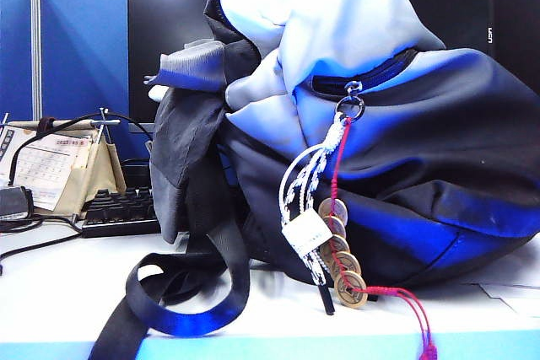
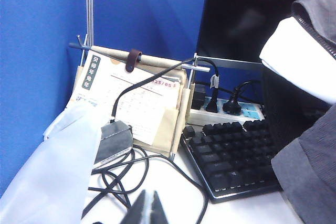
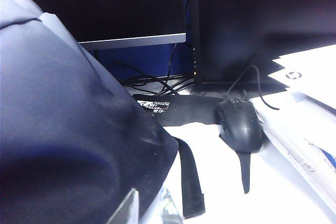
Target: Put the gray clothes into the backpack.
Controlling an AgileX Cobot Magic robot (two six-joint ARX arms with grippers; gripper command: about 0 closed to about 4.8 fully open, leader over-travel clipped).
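Looks partway through the packing step: gray clothes (image 1: 190, 137) partly stuffed into the backpack (image 1: 422, 174), a good part spilling out of its left-side opening above the black strap (image 1: 181, 292). Left gripper (image 2: 148, 209) low over the desk by the keyboard (image 2: 231, 150), jaws together, empty. Right gripper (image 3: 148, 205) beside the backpack's dark panel, jaws slightly apart, holding nothing; next, probably tuck in that loose part.

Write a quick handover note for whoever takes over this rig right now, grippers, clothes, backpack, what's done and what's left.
Left gripper: shut, empty, low over the desk near the keyboard.
Right gripper: jaws slightly apart, holding nothing, beside the backpack, toward the mouse.
Gray clothes: partly tucked into the backpack's opening, a good part hanging out down its side.
Done: clothes started in.
Left: push the hanging part inside.
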